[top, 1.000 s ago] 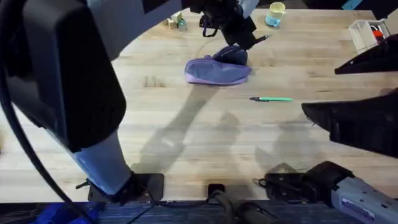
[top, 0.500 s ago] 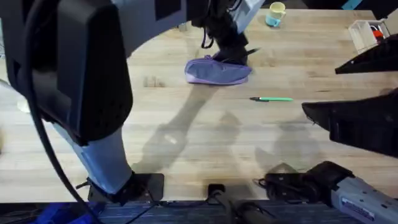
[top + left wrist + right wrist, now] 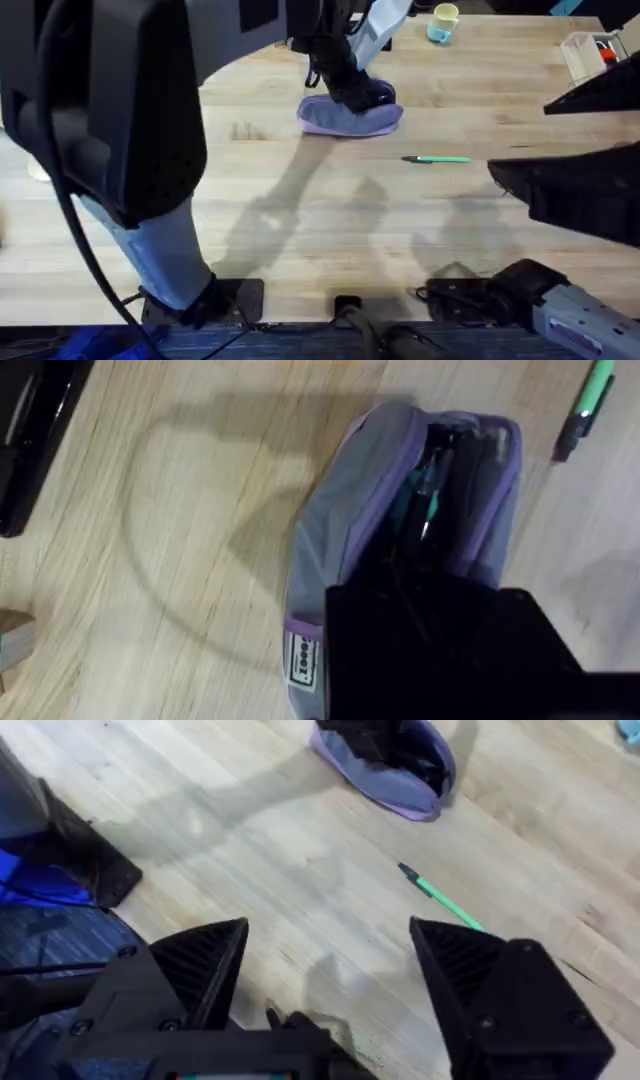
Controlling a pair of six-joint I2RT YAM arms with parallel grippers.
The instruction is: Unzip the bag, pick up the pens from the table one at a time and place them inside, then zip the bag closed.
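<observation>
Nearest the arms' bases, the wooden bench [image 3: 300, 230] lay bare, crossed by plank seams and the arms' shadows. Low on the right side, the right hand [image 3: 330, 980] hung above the bench with its two black fingers [image 3: 195, 970] spread wide apart and nothing between them. Just beyond it in its own wrist view, the bright green pen [image 3: 438, 159] lay flat on the bench, its dark tip pointing left, well apart from the right hand and a short way to the near right of the pouch.

Farther back, toward the middle of the bench, the lavender pencil pouch [image 3: 345, 120] lay lengthwise, left to right. In the left wrist view its zipper was undone and the mouth gaped, showing a dark interior with a slim dark object inside; whether that was the dark pen could not be told for certain. A small label showed on the pouch's outer side near one end. The left hand [image 3: 352, 92] was down at the pouch's open top, at its far right part, its black body covering that end; its fingers were together, but whether they gripped anything could not be told.

At the far edge stood a yellow mug [image 3: 443, 20] to the right of the left arm, and at the far right corner a white wooden box [image 3: 585, 52] with red inside.
</observation>
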